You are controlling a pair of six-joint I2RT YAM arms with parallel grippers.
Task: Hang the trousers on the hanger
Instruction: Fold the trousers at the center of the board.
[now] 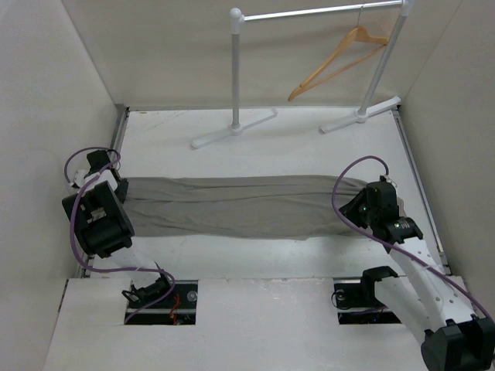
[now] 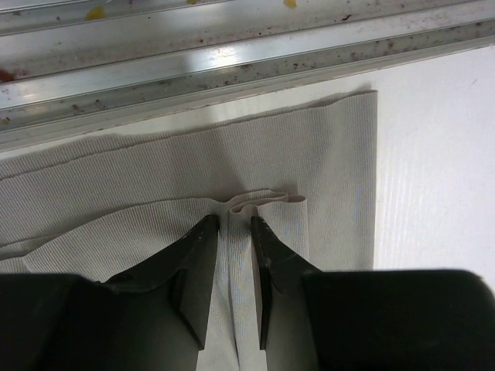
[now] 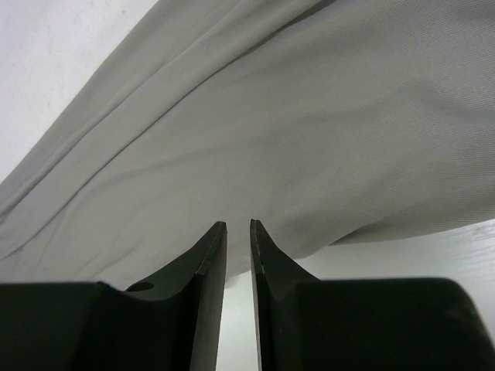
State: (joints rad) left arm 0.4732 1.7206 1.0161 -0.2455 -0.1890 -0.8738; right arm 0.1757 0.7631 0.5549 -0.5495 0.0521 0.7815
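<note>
You see the trousers [image 1: 232,205] lying flat across the white table [image 1: 309,147], each end hidden under a wrist. The left gripper [image 2: 234,220] straddles a raised fold of cloth beside a metal channel [image 2: 232,66]. The right gripper [image 3: 237,226] shows a narrow gap at the cloth's edge; it holds nothing. The hanger [image 1: 336,63] hangs on the rail [image 1: 309,13], with pale walls [image 1: 155,46] around.

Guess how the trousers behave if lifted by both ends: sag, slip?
Likely floppy: the trousers lie flat with soft folds, so the middle would probably sag. Probably light; the cloth looks thin. Slip seems possible: the left fingers straddle only a small bunched hem fold.
</note>
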